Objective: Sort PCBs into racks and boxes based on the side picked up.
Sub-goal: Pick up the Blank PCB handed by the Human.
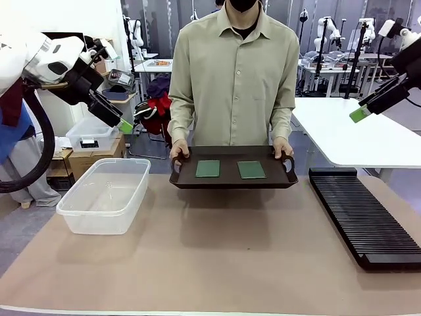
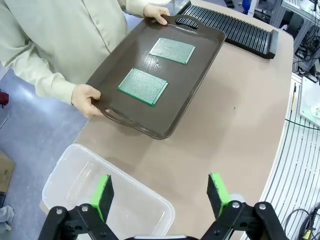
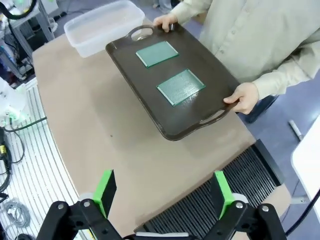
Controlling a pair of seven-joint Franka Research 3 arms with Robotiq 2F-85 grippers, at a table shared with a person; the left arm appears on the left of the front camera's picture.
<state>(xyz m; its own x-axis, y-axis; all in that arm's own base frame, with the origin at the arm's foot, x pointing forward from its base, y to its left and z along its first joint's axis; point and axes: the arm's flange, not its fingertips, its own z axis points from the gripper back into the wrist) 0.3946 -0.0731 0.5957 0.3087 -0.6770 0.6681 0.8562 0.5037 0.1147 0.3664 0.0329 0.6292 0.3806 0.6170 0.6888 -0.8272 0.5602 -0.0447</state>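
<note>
Brown tabletop [image 1: 230,263]: tub [image 1: 92,224] at left edge, rack [image 1: 368,220] at right edge, both PCBs [image 1: 208,168] flat on the tray [image 1: 230,184] a person [image 1: 233,79] holds over the far edge. My left claw [image 2: 162,192] and right claw [image 3: 162,192] hang spread; neither is above a board.

The front camera sits at the robot's edge of the table [image 1: 217,263], facing straight across to the person [image 1: 233,72] holding the brown tray [image 1: 230,183] over the far edge. The left wrist camera looks steeply down past the left tool [image 2: 160,192] from above the clear tub [image 2: 60,175] near the left edge, and the right wrist camera past the right tool [image 3: 163,191] from above the black rack [image 3: 200,210] by the right edge. All three share the tray and the table's bare middle.
</note>
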